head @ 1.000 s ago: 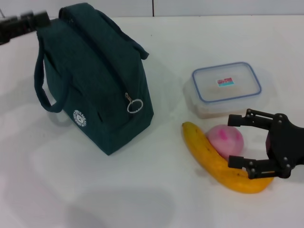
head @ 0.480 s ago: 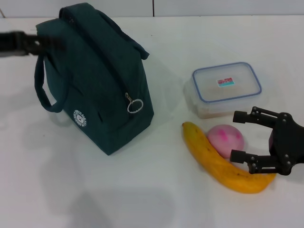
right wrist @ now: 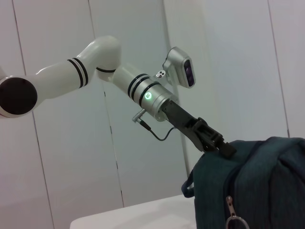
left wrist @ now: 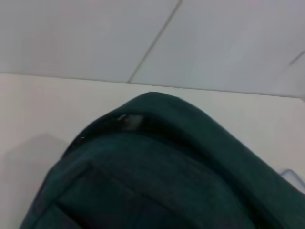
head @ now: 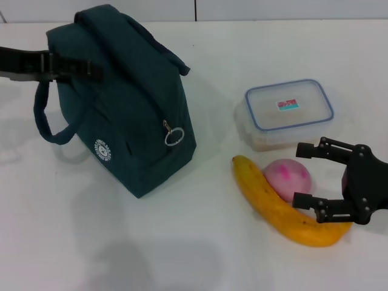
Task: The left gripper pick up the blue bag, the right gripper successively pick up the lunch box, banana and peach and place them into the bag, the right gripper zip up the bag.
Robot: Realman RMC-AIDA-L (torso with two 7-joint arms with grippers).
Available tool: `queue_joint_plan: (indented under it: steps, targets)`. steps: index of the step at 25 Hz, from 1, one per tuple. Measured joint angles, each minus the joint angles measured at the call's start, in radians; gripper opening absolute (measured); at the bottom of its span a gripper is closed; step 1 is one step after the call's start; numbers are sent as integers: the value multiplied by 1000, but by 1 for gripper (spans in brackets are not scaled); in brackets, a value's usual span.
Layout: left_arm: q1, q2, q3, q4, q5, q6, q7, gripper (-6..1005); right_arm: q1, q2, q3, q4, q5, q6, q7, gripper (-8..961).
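The blue bag (head: 124,103) stands upright at the left of the white table, unzipped, its ring pull (head: 174,136) on the side facing me. My left gripper (head: 91,68) reaches in from the left at the bag's top edge, beside the handle loop (head: 48,124). The lower half of the left wrist view is filled by the bag's top (left wrist: 157,167). The right wrist view shows the left gripper (right wrist: 225,147) touching the bag (right wrist: 257,181) at its upper corner. My right gripper (head: 307,174) stands open just right of the peach (head: 286,177), above the banana (head: 273,209). The lunch box (head: 290,112) lies behind them.
The white table (head: 182,248) stretches bare in front of the bag and the fruit. A white panelled wall (right wrist: 57,167) rises behind the table. The left arm's white links (right wrist: 71,78) reach in above the bag.
My left gripper has moved down at the bag's top edge. The handle loop has swung slightly left. The right gripper has barely moved.
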Motion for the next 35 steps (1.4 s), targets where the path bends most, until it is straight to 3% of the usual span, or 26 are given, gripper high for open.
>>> queue_joint_plan:
  steps: [3, 5, 6, 9, 25, 28, 33, 35]
  targets:
    - [1, -13, -6, -1, 5, -10, -5, 875, -1, 0, 4, 6, 2, 0, 0, 870]
    - [3, -18, -6, -2, 8, -15, -5, 848, -2, 0, 5, 11, 2, 0, 0, 870]
    - [8, -33, -6, -2, 18, -34, -5, 835, -3, 0, 5, 12, 2, 0, 0, 870]
    - [9, -39, 3, -7, 36, -37, -7, 778, -5, 0, 5, 13, 3, -1, 0, 870]
    - [-5, -26, 7, -47, 49, 45, -100, 356, -29, -5, 21, 13, 56, 0, 5, 870]
    - [-5, -28, 7, -45, 47, 77, -110, 234, -30, -9, 23, 13, 65, 0, 10, 870]
    - [-5, -26, 7, -48, -14, 134, -150, 37, -38, -9, 93, 13, 71, 35, 61, 869]
    - [-4, -26, 7, -45, -46, 154, -150, 37, -42, -4, 154, 19, 72, 98, 104, 869]
